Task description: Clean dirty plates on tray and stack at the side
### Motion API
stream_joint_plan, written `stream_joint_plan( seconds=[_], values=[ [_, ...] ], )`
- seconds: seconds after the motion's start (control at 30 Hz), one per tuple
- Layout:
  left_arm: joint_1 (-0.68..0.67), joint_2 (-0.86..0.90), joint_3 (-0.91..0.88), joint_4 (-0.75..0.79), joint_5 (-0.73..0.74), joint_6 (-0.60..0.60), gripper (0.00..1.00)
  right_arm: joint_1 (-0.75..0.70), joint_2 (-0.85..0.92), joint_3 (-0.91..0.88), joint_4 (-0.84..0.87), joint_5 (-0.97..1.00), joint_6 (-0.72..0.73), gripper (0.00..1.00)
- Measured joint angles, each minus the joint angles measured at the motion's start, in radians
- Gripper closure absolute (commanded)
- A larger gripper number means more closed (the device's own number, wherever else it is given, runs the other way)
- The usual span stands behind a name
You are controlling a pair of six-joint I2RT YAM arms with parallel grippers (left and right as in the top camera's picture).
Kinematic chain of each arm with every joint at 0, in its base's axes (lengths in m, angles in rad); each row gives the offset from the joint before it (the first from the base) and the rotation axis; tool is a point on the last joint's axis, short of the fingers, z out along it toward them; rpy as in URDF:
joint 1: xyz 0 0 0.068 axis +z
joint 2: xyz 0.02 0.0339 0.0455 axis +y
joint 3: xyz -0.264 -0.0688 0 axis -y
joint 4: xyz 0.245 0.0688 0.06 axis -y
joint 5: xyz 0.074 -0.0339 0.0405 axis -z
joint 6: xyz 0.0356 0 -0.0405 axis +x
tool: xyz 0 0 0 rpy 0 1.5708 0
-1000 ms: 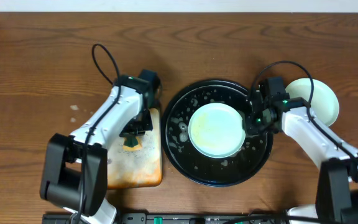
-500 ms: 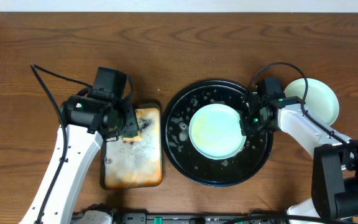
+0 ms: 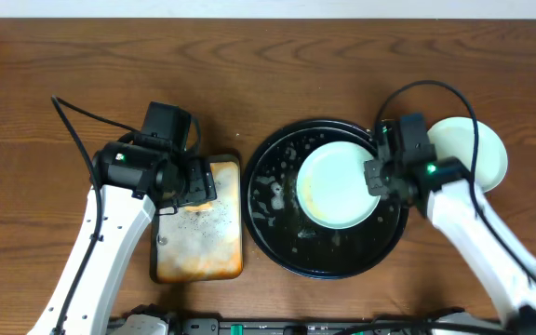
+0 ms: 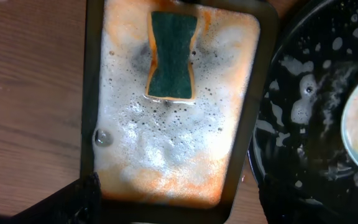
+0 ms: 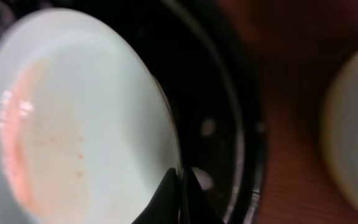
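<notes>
A pale mint plate [image 3: 335,183] with an orange smear is held up over the round black tray [image 3: 277,237], toward its right side. My right gripper [image 3: 376,177] is shut on the plate's right rim. In the right wrist view its fingertips [image 5: 169,190] pinch the rim of the plate [image 5: 73,124] over the foamy tray [image 5: 232,112]. Another pale plate [image 3: 477,149] rests on the table to the right of the tray. My left gripper [image 3: 196,181] hovers open over the rusty-orange tray [image 3: 198,247], holding nothing.
The green-yellow sponge [image 4: 171,55] lies loose on the soapy orange tray [image 4: 166,155], at its far end in the left wrist view. Bare wooden table surrounds both trays. The black tray's rim [image 4: 260,155] sits close beside the orange tray.
My left gripper opened, let go of the sponge and rose off the orange tray. My right gripper shut on the mint plate's rim, and the plate shifted right.
</notes>
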Motion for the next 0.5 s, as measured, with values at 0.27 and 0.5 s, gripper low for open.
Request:
stream_joint_plan(
  seconds=[0.27,0.5],
  values=[
    [0.000,0.000,0.000,0.000,0.000,0.000,0.13,0.270,-0.073,0.000,-0.005,0.451,0.001,0.99],
    [0.000,0.000,0.000,0.000,0.000,0.000,0.12,0.499,-0.074,0.000,0.035,0.804,-0.035,0.99]
  ],
)
